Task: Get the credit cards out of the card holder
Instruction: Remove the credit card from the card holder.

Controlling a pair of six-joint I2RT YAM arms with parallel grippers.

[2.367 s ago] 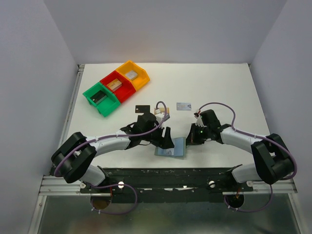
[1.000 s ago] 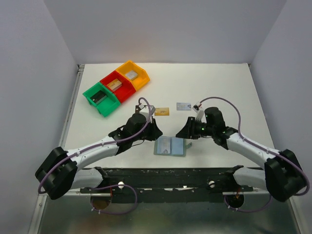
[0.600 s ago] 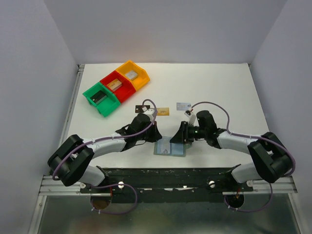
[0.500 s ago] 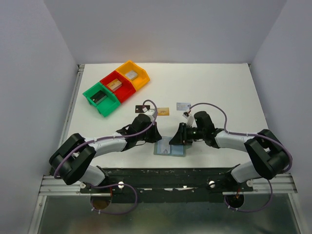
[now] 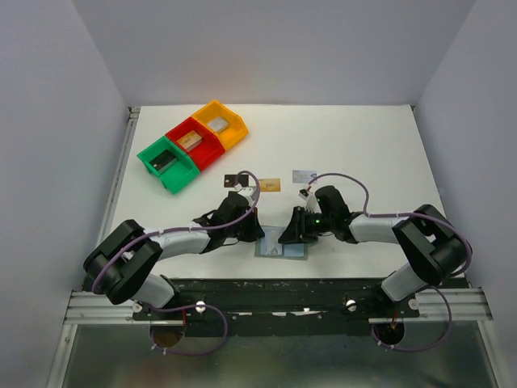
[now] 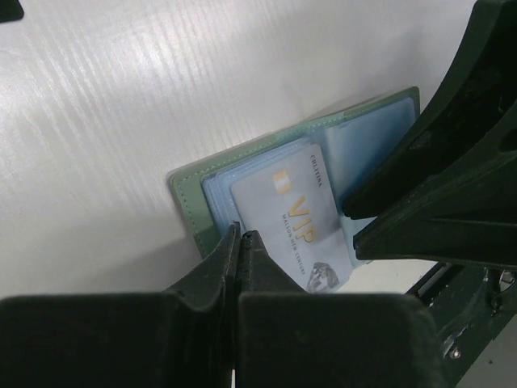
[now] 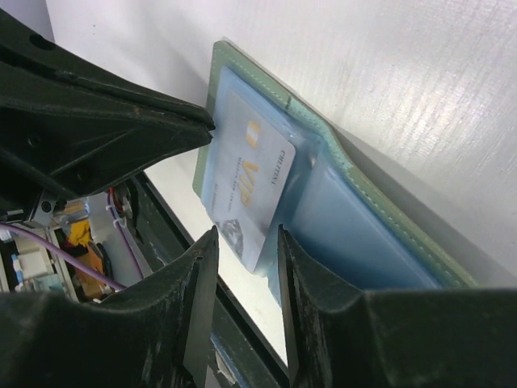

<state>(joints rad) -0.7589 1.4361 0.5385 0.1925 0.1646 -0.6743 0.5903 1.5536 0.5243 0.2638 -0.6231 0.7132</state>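
Holder [image 5: 282,242] lies open flat near the table's [image 5: 363,145] front edge, between my claws, with free room behind it. Both arms are low, reaching inward. My left claw [image 6: 240,236] is clenched, tips on the holder's green left rim beside the card [image 6: 295,218]. My right claw [image 7: 246,236] is spread, fingers either side of the card's protruding end. The card is glossy silver-blue, the sleeves pale blue.

Robot lab cell: white table [image 5: 363,145] boxed by grey walls [image 5: 48,121]
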